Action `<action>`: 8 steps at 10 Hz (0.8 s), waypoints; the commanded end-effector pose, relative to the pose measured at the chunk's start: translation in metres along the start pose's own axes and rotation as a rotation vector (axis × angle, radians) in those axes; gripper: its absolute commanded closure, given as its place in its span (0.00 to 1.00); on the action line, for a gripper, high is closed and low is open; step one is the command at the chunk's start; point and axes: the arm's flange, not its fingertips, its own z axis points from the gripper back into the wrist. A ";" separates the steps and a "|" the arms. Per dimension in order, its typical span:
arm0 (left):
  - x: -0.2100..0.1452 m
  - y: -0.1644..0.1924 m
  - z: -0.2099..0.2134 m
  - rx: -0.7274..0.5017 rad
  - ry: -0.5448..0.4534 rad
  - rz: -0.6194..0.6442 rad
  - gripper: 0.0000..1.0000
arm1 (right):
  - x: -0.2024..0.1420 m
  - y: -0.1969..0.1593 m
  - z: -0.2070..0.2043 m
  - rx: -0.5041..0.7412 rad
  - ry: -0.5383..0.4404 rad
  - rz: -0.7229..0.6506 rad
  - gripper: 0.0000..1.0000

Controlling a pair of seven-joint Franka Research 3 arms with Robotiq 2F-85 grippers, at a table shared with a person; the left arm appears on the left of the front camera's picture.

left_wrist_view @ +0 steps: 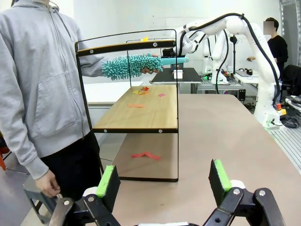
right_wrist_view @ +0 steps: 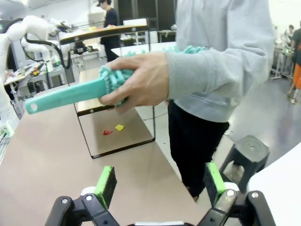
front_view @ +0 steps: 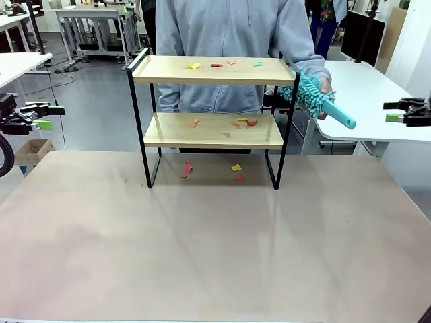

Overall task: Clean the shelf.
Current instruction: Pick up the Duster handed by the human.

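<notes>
The worktop (front_view: 202, 256) is a broad, pale tan, matte surface, bare across its near half. Around it are a grey floor, one white table at the left (front_view: 17, 64), another at the right (front_view: 367, 101), more benches far back, and a cardboard box (front_view: 34, 151) on the floor at the left.

One shelf (front_view: 168, 69) stands upright on the far middle of the worktop, with two light wooden boards in a thin black frame. Small paper scraps (front_view: 194, 66) lie scattered: four on the top board, about five on the lower board, and three on the worktop under it, in red, yellow, orange and green.

One person in a grey hoodie (front_view: 229, 33) stands just behind the shelf. The person's hand (front_view: 326, 85), at the shelf's right end, holds one teal duster (front_view: 311, 94) with a fluffy head, its handle pointing right and near.

Two robot hands hang off the worktop's sides, well apart from the shelf: the left hand (front_view: 48, 116) at the left edge and the right hand (front_view: 394, 111) at the right. Both stand wide with nothing between their green pads.
</notes>
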 end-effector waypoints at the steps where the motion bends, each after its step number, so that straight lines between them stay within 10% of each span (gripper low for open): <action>1: 0.001 0.000 0.000 0.000 0.000 -0.006 0.00 | 0.072 0.006 0.009 -0.079 0.141 -0.030 0.00; 8: 0.001 0.000 0.000 0.000 0.000 -0.006 0.00 | 0.235 0.098 -0.054 -0.411 0.634 -0.205 0.00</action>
